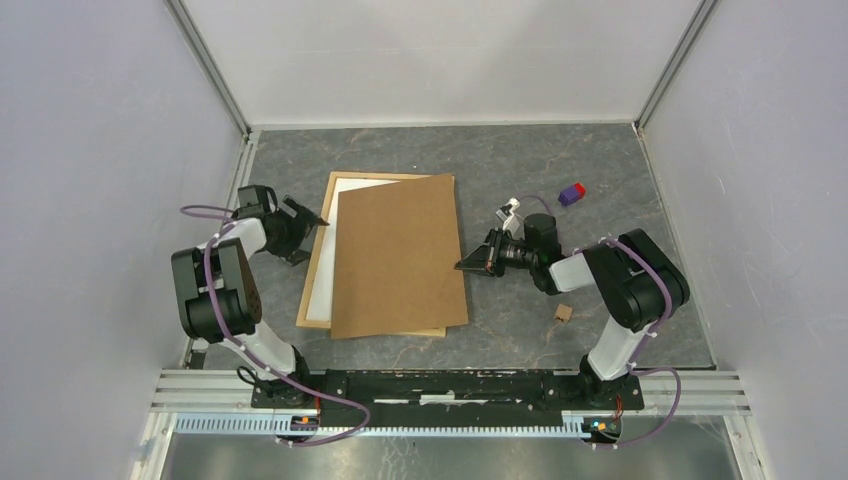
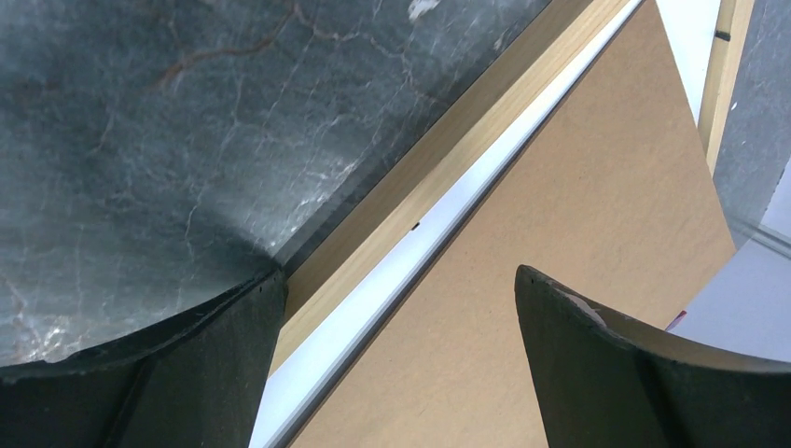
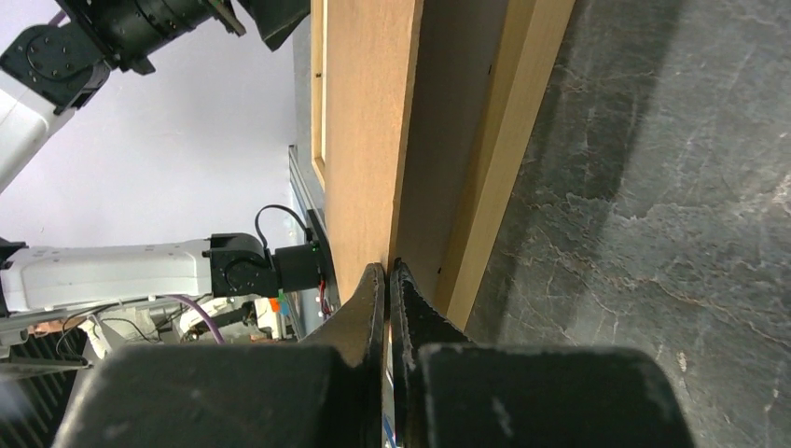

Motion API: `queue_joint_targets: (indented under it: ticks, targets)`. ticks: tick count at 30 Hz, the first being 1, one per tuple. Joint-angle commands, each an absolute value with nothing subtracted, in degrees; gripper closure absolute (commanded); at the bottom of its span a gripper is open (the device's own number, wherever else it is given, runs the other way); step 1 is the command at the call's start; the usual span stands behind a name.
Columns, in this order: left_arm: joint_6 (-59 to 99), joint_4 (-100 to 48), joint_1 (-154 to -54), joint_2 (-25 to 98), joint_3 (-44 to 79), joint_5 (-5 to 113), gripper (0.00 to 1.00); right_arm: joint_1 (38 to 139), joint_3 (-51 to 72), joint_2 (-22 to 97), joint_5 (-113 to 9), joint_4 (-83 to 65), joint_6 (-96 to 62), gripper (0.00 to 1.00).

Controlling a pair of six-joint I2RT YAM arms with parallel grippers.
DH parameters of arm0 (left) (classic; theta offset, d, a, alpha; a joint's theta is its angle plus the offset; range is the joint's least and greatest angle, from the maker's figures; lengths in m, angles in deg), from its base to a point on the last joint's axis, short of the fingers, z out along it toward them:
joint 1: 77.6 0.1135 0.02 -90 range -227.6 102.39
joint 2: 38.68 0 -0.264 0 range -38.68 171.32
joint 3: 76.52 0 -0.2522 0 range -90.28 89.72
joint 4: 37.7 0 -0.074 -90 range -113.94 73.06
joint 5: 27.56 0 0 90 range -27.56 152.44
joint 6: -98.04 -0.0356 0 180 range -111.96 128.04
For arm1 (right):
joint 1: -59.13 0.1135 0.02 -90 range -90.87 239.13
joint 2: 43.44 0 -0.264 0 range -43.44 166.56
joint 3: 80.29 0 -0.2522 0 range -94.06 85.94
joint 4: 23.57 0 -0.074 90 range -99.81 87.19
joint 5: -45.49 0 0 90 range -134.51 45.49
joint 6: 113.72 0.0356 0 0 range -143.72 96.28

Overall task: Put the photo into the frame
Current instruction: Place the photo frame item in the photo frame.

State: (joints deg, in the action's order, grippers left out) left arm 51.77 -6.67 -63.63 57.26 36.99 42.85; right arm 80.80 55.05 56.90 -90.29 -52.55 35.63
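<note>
Backing board (image 1: 400,260) lies askew on the frame (image 1: 312,268), long axis running toward the table's far edge. The right gripper (image 1: 462,266) pinches its right edge, while the left gripper (image 1: 310,240) is spread at the frame's left rail.

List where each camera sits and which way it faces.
Top external: above, behind the bases, looking down at frame and backing board; left arm, right arm show.
Left wrist: faces the frame's left rail; open left tool shows.
Right wrist: low, along the board's right edge; right tool pinches it.
Shared: wrist views both see board and frame.
</note>
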Motion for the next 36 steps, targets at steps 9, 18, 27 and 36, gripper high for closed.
queue_joint_targets:
  ticks: [9, 18, 27, 36]
  targets:
    - [53.6, -4.3, -63.6, 54.2, 46.1, 41.4, 0.0, 81.1, 53.6, 55.5, -84.1, -57.4, 36.4, 1.0]
    - [54.4, -5.9, -63.7, 52.2, 48.8, 41.1, 0.0, 83.5, 55.0, 54.5, -79.0, -63.2, 39.5, 1.0]
    - [54.9, -8.1, -63.6, 53.1, 49.8, 39.1, 0.0, 87.5, 50.5, 56.3, -85.4, -58.7, 33.4, 0.68]
    - [55.7, -10.0, -63.6, 51.4, 51.8, 37.7, 0.0, 91.6, 42.0, 58.0, -85.1, -45.3, 25.9, 0.54]
